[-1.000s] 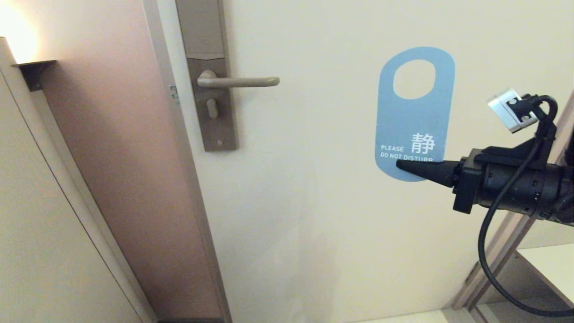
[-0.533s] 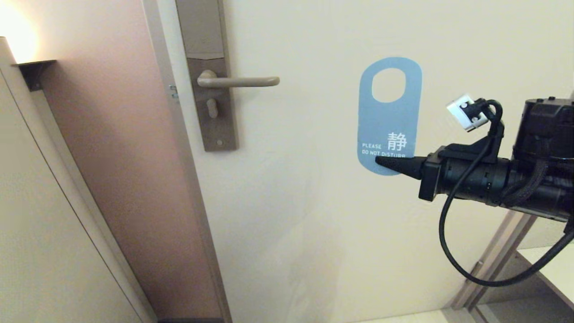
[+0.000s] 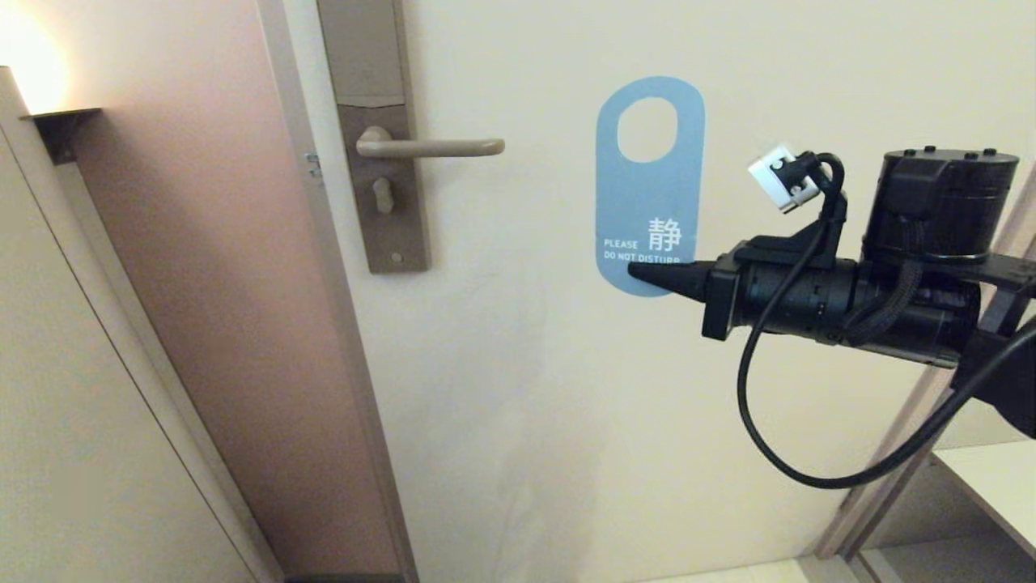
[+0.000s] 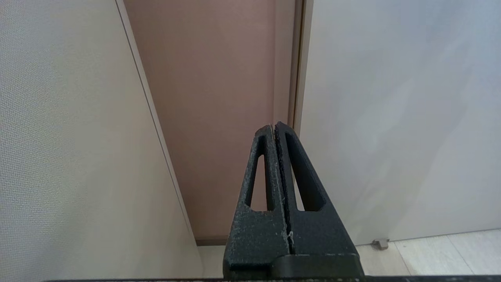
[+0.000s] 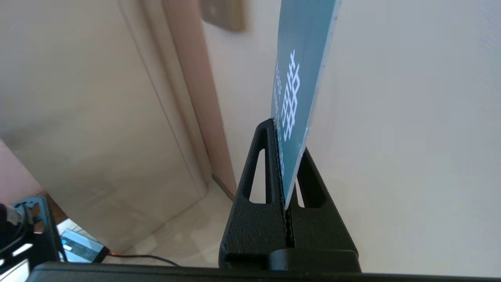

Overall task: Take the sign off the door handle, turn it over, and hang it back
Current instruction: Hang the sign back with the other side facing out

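The sign (image 3: 650, 185), blue face showing, stands upright before the door (image 3: 566, 389), well right of the door handle (image 3: 429, 147), its lower edge clamped in the right pincer (image 3: 647, 275). The left pincer (image 4: 274, 129), pressed together, points at the door frame.

blue sign (image 3: 650, 194), white "PLEASE DO NOT DISTURB", apparently character "静"

Door (image 3: 566, 405): cream, flat panel filling most of the head view.
Door frame (image 3: 340, 324): brownish-grey strip along the door's left edge.
Wall panel (image 3: 202, 283): pinkish-brown, left of the frame.
Light fixture (image 3: 61, 129): dark bracket, upper left, bright glow above it.
Shelf (image 3: 991, 478): pale surface, lower right corner.
Door stop (image 4: 381, 243): small, at the door's base on the pale floor (image 4: 430, 254).
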{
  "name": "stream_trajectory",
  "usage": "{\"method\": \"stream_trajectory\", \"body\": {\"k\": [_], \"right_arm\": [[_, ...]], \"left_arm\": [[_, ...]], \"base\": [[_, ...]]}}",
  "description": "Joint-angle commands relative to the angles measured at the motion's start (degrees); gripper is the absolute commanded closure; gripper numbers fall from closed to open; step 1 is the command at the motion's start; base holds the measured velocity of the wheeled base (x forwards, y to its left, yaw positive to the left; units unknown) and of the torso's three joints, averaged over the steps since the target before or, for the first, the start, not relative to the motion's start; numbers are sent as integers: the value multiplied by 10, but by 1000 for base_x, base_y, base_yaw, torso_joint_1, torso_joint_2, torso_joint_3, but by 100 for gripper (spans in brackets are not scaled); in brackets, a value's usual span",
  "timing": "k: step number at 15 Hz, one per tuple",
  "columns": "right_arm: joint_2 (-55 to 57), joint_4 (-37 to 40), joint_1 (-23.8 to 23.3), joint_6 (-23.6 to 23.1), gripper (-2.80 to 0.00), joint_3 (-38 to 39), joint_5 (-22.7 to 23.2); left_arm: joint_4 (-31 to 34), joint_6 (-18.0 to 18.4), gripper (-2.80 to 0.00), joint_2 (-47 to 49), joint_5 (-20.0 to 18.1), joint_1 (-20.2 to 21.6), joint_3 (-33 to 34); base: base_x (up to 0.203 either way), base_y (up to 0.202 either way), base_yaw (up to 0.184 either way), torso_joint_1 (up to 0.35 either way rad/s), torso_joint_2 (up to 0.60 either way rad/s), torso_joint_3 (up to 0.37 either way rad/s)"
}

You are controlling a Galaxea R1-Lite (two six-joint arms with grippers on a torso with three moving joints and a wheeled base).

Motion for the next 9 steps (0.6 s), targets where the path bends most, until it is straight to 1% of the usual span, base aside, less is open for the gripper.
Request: {"method": "stream_trajectory", "body": {"k": [1, 4, 8, 9], "right_arm": [[17, -3, 22, -1, 0, -23, 1], [32, -4, 46, -1, 0, -43, 0], [66, -12, 61, 0, 0, -78, -39], [73, -13, 61, 0, 0, -89, -43]], "left_arm": [[0, 0, 0, 1, 0, 0, 0], [0, 0, 0, 1, 0, 0, 0], [0, 0, 0, 1, 0, 0, 0], [0, 0, 0, 1, 0, 0, 0]], "base": [[0, 0, 0, 0, 0, 0], [0, 0, 0, 0, 0, 0], [0, 0, 0, 0, 0, 0], [0, 0, 0, 0, 0, 0]]}}
